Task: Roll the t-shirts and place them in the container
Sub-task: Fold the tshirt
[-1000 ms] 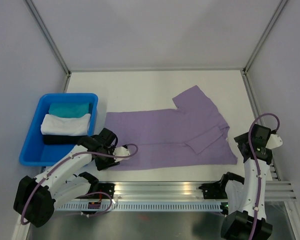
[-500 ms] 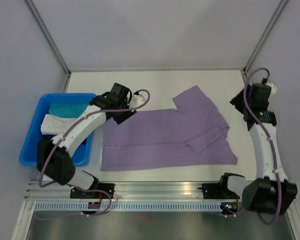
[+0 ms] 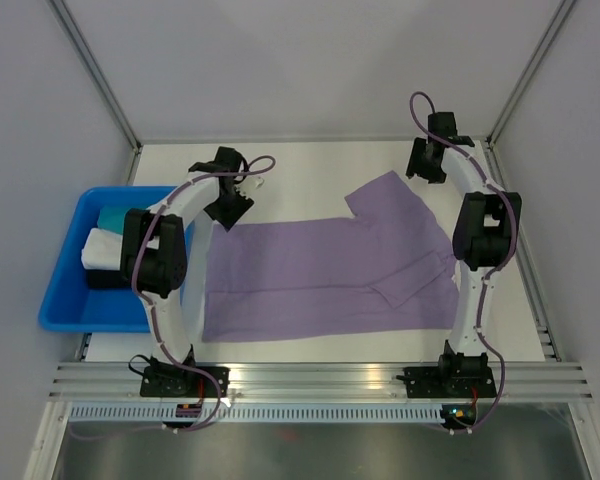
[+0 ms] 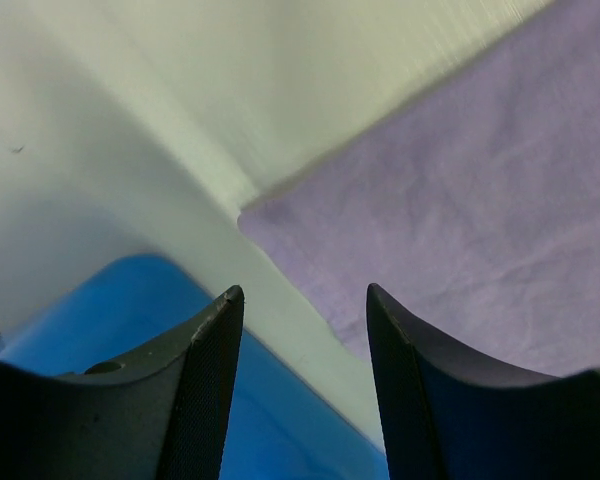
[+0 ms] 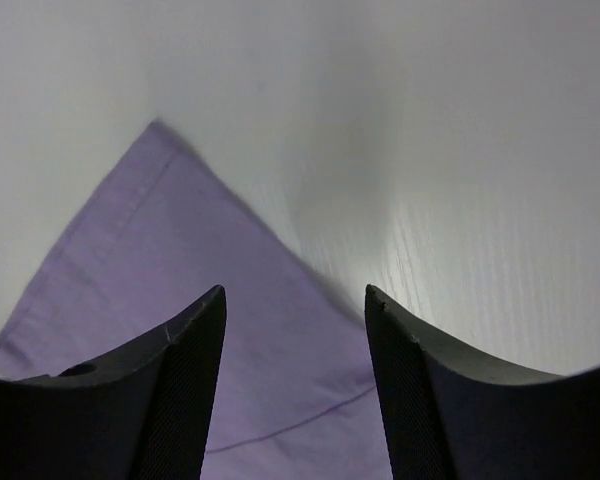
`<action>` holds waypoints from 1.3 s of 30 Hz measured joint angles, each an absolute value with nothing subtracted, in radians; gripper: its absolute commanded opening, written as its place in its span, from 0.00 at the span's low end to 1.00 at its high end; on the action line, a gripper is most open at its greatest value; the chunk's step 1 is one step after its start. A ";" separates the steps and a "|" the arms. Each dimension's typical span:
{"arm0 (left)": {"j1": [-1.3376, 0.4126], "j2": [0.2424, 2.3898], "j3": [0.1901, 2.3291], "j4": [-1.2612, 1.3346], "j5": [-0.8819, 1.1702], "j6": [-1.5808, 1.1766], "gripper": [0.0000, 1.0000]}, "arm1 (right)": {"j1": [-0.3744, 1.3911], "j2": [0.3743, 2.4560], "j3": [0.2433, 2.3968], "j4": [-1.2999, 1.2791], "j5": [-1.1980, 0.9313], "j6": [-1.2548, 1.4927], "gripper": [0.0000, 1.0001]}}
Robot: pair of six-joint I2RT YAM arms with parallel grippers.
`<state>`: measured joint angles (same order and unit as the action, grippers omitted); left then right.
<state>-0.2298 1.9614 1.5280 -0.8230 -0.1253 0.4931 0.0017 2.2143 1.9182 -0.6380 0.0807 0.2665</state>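
lavender t-shirt (image 3: 320, 275) lies flat; left gripper (image 4: 303, 292) spread above its far-left corner, right gripper (image 5: 294, 292) spread above its far-right corner, both holding nothing.

Lavender short-sleeved t-shirt (image 3: 325, 275), thin soft fabric, spread flat mid-table (image 3: 310, 165), lengthwise left to right, one sleeve pointing to far right corner, other folded onto body, lightly wrinkled

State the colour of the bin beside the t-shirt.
The bin is bright blue; top external view shows it best.
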 measured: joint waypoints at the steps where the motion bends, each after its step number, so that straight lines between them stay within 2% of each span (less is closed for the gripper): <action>1: -0.226 1.988 1.542 -0.820 -0.122 0.488 0.57 | 0.002 2.251 1.946 -0.653 0.082 0.259 0.64; 7: -0.190 2.084 1.562 -0.831 -0.089 0.479 0.56 | 0.026 2.377 1.993 -0.694 0.091 0.200 0.63; 17: -0.174 2.135 1.632 -0.850 -0.037 0.467 0.54 | 0.055 2.318 1.872 -0.601 0.087 0.169 0.57; 18: -0.174 2.135 1.638 -0.851 -0.023 0.463 0.54 | 0.055 2.312 1.861 -0.596 0.085 0.167 0.55; 21: -0.174 2.135 1.666 -0.849 -0.005 0.446 0.54 | 0.055 2.296 1.831 -0.580 0.071 0.160 0.36; 22: -0.174 2.135 1.677 -0.848 -0.001 0.441 0.53 | 0.055 2.291 1.824 -0.577 0.066 0.157 0.26; 25: -0.172 2.135 1.693 -0.836 0.002 0.428 0.54 | 0.055 2.276 1.797 -0.561 0.056 0.153 0.15; 39: -0.136 2.201 1.731 -0.851 -0.005 0.413 0.54 | 0.056 2.210 1.703 -0.559 0.067 0.152 0.09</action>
<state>-0.1360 2.2013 1.7313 -0.8513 -0.0048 0.4129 0.0559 2.2105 1.7031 -0.5587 0.0666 0.1520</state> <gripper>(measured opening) 0.542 0.102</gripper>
